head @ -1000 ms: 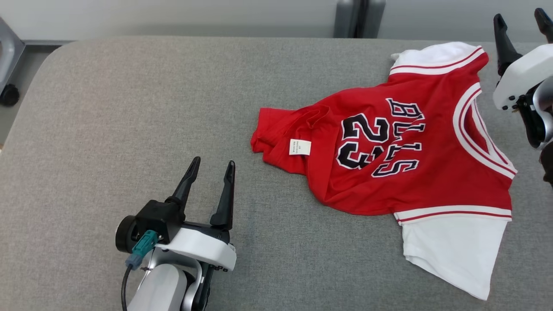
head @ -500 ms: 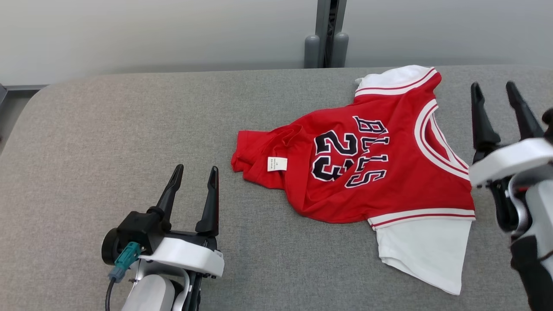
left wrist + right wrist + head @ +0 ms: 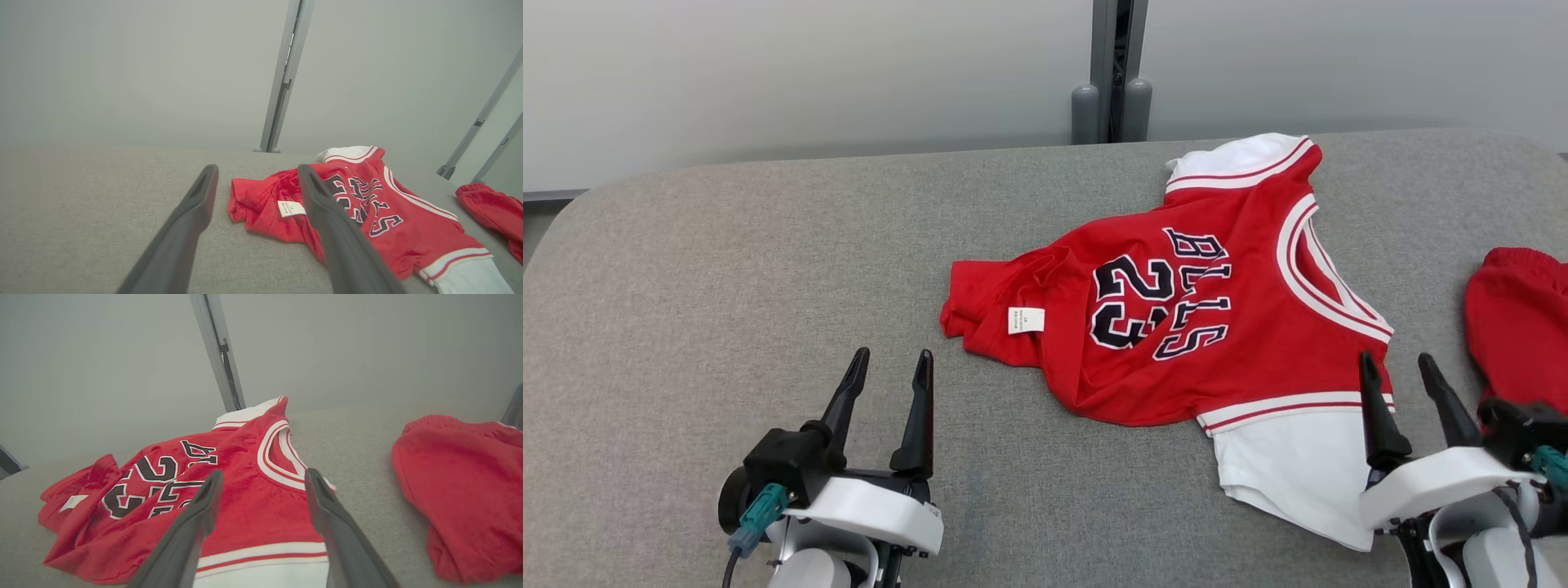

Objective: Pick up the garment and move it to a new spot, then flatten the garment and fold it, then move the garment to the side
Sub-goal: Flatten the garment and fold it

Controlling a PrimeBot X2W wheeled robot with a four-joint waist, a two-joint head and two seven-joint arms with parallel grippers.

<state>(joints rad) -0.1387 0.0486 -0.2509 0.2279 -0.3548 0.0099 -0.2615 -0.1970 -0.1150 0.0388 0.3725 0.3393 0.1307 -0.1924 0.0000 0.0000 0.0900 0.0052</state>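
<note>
Right claw is now drawn back beside the jersey, released and empty; left claw is held released over the worktop, apart from it.

The garment was coloured red, with white sleeves, red-and-white striped trim, and a black 23 and lettering outlined in white. Its label was white. The table was covered in flecked grey. A second cloth was coloured plain red. The left gripper and right gripper were finished with dark fingers and white housings.
</note>
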